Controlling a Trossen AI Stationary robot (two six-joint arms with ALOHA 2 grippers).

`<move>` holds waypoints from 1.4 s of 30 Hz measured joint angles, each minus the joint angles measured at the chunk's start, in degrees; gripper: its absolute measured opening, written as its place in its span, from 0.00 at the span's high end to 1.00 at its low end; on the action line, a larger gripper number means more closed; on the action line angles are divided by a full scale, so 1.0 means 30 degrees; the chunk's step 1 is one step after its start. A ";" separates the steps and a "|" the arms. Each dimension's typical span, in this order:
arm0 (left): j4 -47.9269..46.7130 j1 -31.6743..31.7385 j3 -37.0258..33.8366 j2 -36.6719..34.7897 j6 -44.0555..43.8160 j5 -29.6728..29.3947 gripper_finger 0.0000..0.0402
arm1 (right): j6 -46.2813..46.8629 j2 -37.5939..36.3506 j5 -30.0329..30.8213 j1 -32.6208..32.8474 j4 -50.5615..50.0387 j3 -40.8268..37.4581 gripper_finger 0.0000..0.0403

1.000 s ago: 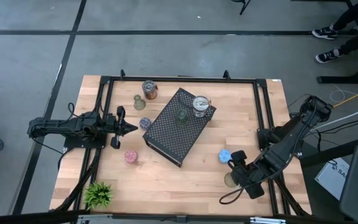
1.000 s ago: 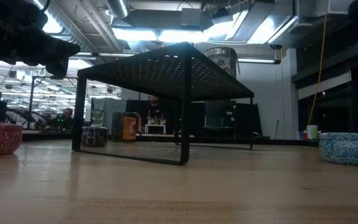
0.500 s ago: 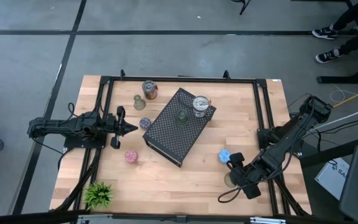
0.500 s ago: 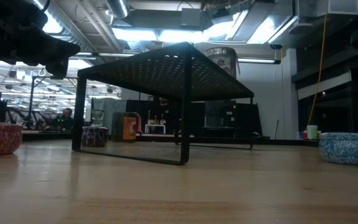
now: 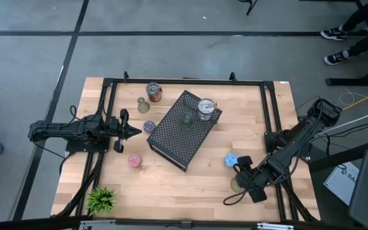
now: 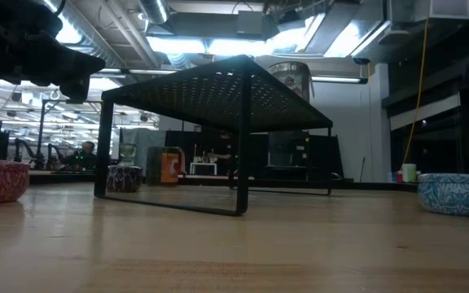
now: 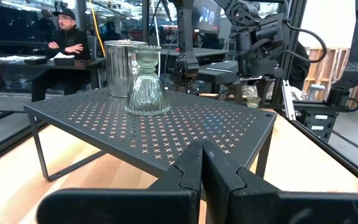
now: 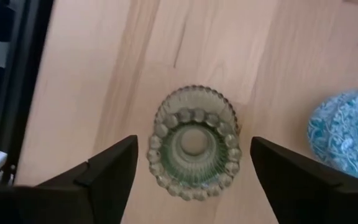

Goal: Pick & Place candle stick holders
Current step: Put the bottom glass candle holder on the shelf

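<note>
While the left gripper [image 5: 135, 131] waits pinched shut at the table's left side, the right gripper [image 8: 191, 163] hangs over a green glass holder [image 8: 194, 142] standing on the table [image 5: 190, 185] beside a blue holder [image 8: 348, 134], fingers spread wide on either side, not touching it.

No text, label, brand, number or sign can be read on anything in these pictures, except the letters "SA" on a white sign to the right of the table.
</note>
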 joint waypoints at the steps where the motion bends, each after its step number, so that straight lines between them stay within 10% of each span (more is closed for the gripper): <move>1: 0.0000 -0.0001 0.0000 0.0000 -0.0001 0.0000 1.00 | -0.0003 0.0000 -0.0004 0.0000 0.0154 0.0000 0.24; 42: 0.0000 -0.0002 -0.0004 0.0000 -0.0003 0.0000 1.00 | -0.0013 0.0000 0.0269 -0.0043 0.0526 0.0638 0.57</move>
